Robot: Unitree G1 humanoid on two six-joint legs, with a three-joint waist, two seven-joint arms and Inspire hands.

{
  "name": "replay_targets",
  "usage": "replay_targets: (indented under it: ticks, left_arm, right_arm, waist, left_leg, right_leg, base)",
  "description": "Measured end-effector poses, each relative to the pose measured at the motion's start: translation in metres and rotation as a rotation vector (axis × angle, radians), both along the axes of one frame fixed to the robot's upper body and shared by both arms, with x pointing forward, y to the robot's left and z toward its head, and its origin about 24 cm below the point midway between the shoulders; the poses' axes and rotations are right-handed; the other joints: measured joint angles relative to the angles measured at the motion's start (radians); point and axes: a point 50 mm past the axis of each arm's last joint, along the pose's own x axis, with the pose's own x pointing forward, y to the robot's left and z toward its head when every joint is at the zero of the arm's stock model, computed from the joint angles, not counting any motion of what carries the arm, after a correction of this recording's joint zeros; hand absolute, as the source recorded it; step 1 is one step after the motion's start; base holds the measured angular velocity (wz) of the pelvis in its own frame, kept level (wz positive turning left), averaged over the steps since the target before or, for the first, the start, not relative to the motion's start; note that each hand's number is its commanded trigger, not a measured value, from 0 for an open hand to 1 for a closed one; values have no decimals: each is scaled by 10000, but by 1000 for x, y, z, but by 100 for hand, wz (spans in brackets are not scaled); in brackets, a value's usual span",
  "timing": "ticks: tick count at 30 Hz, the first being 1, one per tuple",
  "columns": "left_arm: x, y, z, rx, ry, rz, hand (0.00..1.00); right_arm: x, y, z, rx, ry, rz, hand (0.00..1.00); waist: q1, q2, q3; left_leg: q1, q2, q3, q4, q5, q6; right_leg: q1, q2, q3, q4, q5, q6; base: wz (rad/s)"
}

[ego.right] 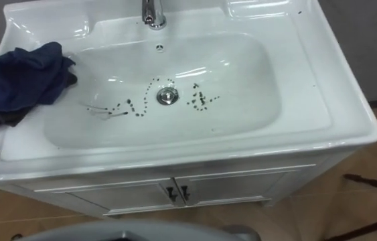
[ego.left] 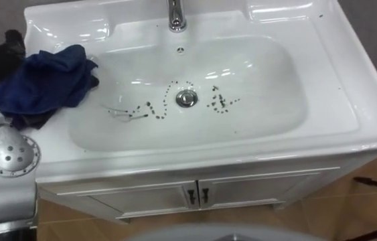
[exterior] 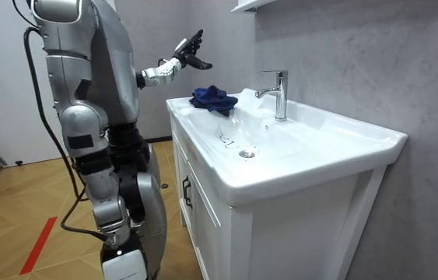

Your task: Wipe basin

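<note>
A white basin [ego.left: 275, 94] sits in a vanity top, with dotted dark marks [ego.left: 219, 102] around its drain [ego.left: 186, 98] and thin smears to the left. A crumpled dark blue cloth [ego.left: 44, 80] lies on the basin's left rim, part hanging over the bowl's edge. My left hand [exterior: 189, 48] is raised above and beyond the cloth with fingers straight, open and holding nothing; in the left eye view the left hand [ego.left: 1, 55] shows dark at the far left, beside the cloth. My right hand [exterior: 124, 255] hangs low at my side.
A chrome tap [ego.left: 177, 15] stands at the back centre of the basin. Two cabinet doors with dark handles [ego.left: 197, 195] are below the front edge. I stand at the basin's front, a grey wall behind it and wooden floor [exterior: 16, 202] around.
</note>
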Motion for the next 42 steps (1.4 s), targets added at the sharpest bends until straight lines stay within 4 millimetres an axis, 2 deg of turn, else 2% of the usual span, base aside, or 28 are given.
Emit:
replay_targets:
  ticks: [6, 12, 14, 20, 26, 28, 33, 42]
  left_arm:
    - [1, -4, -5, -283, 109, -71, 0]
    - [4, -4, -34, -624, 1609, -301, 0]
    - [3, -3, -44, -781, 2123, -317, 0]
    - [2, -5, -70, -1206, 3748, -565, 0]
    - [2, -4, -73, -1309, 4129, -511, 0]
    - [0, -3, -74, -1333, 4247, -467, 0]
    - [-4, -2, -78, -1395, 4482, -345, 0]
    - [-6, -2, -79, -1388, 4573, -297, 0]
  right_arm:
    - [0, 0, 0, -21, 149, -62, 0]
    - [1, 2, -1, 91, 261, -75, 0]
    - [1, 2, -1, 80, 315, -85, 0]
    - [4, 1, -1, 37, 367, -97, 0]
    - [7, 0, 0, -84, 359, 10, 0]
    - [7, -1, 0, -136, 370, 180, 0]
    - [7, -1, 0, -95, 383, 249, 0]
    - [6, -1, 0, -62, 415, 241, 0]
  waist:
    - [-137, -10, 30]
    - [-135, 32, 33]
    - [-104, 10, 26]
    - [26, -71, -70]
    - [109, -1, -111]
    - [117, 108, -126]
    - [123, 197, -127]
    - [135, 111, -104]
  left_leg:
    - [39, 3, 8, -3, 0, 0]
    - [11, 9, 12, -17, 0, 0]
    - [-23, 10, 11, -26, -1, 1]
    - [-166, 43, 19, -70, -2, 4]
    - [-115, 103, 79, -103, -2, 3]
    - [-82, 112, 98, -104, -2, 3]
    - [-70, 111, 120, -94, -1, 2]
    - [-90, 121, 116, -117, -2, 1]
  right_leg:
    - [18, 8, 40, 17, 0, -1]
    - [36, 14, 28, 16, -1, -1]
    - [-9, 15, 25, 22, 0, -1]
    - [-203, 63, 38, 161, 24, -26]
    - [-202, 108, 31, 154, 64, -71]
    - [-191, 113, 32, 150, 64, -73]
    - [-189, 105, 40, 156, 62, -74]
    - [-229, 122, 61, 156, 63, -78]
  base:
    - [0]
    - [2]
    - [0]
    - [0]
    - [-2]
    - [-2]
    - [0]
    - [0]
